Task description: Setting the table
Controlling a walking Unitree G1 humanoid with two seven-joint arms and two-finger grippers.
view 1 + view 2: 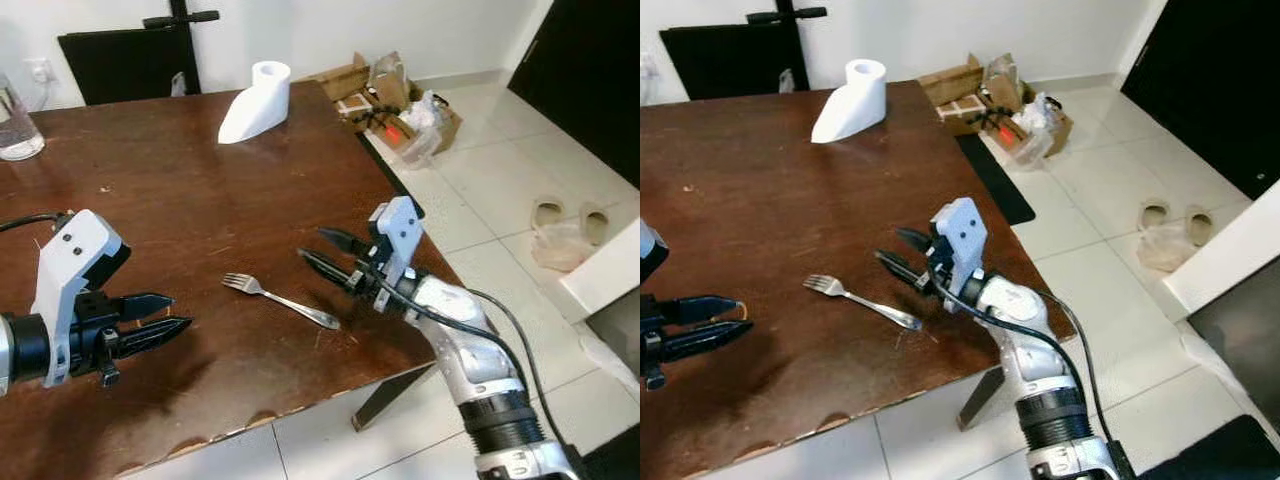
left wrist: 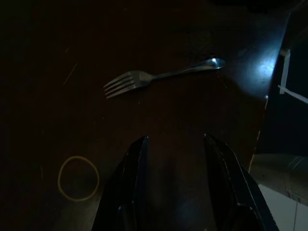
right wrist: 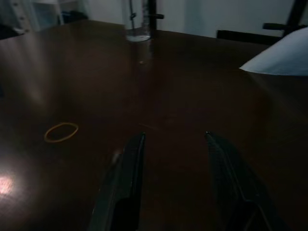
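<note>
Dark brown wood makes up the desk (image 1: 200,170), scratched in places, with pale floor tiles beyond its right edge and clutter on the floor past the far right corner. A fork (image 1: 280,299) lies flat on the desk near the front edge, tines toward the left, handle end toward the right edge. The right gripper (image 1: 325,252) hovers just beside the handle end, its fingers spread and holding nothing. The left gripper (image 1: 165,316) hangs over the desk near the front edge, well apart from the fork's tines, fingers likewise spread and empty. A roll of paper towel (image 1: 258,102) lies toward the far edge, and a glass (image 1: 15,122) stands at the far left. A yellow rubber band (image 2: 78,177) lies on the desk close to the left gripper.

Assessment: the fork has not been picked up, so the setting is at an early stage. Risk: the fork is thin and flat against hard wood, and fingertips closing on it may skid over the metal rather than get under it. A glancing push from the right gripper could spin it or drive it toward the nearby front edge.
</note>
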